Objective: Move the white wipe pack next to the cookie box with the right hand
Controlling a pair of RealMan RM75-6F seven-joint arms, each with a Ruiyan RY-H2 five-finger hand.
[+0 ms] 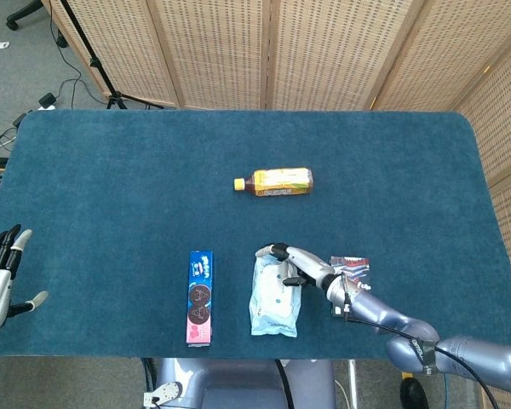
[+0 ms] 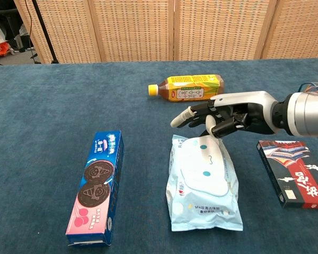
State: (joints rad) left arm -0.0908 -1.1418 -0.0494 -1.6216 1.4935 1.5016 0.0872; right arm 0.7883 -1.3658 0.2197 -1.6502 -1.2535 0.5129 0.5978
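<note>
The white wipe pack (image 1: 274, 300) (image 2: 204, 185) lies flat near the table's front edge, its long side roughly parallel to the blue-and-pink cookie box (image 1: 201, 296) (image 2: 95, 188), which is a short gap to its left. My right hand (image 1: 294, 262) (image 2: 222, 114) reaches over the pack's far end with fingers stretched out to the left and the thumb touching the pack's top edge. It grips the pack. My left hand (image 1: 0, 277) hangs off the table's left edge with fingers spread, and only the head view shows it.
A yellow-labelled tea bottle (image 1: 274, 181) (image 2: 188, 87) lies on its side behind the pack. A red and black box (image 1: 351, 266) (image 2: 298, 172) lies right of the pack, partly under my right forearm. The blue table (image 1: 111, 196) is backed by wicker screens.
</note>
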